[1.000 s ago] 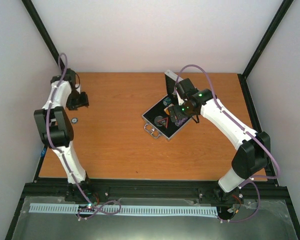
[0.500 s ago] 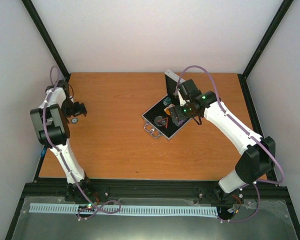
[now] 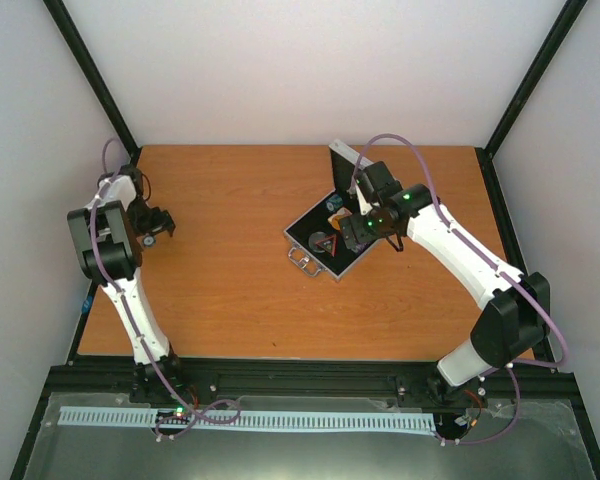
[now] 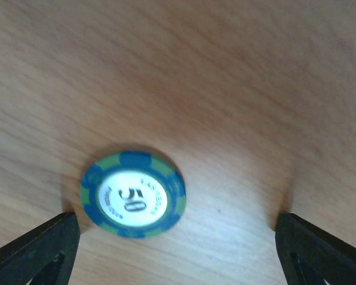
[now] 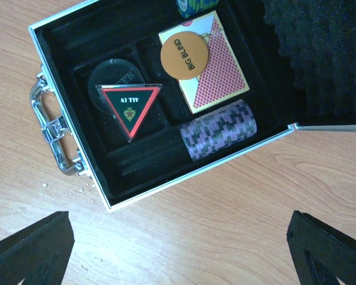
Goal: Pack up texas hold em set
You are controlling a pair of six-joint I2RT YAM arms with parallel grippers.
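**Stray 50 chip lay far left of the open case**

The blue-and-green 50 chip (image 4: 133, 194) lay flat on the wooden table (image 4: 237, 77), well to the left of the open aluminium case (image 5: 77, 41), so the left arm was much the nearer. The left gripper (image 4: 178, 237) hung over the chip with its fingers spread wide and empty. The chip sat between them, close beside one finger; being round, it offered no long axis.

The right gripper (image 5: 178, 237), also wide open and empty, hovered over the case. Inside the case were:
- a pink-backed card pack (image 5: 216, 71) with the orange BIG BLIND disc (image 5: 184, 55) on it
- the ALL IN triangle (image 5: 128, 104) overlapping a clear disc (image 5: 110, 74)
- a row of purple chips (image 5: 218, 129) on edge
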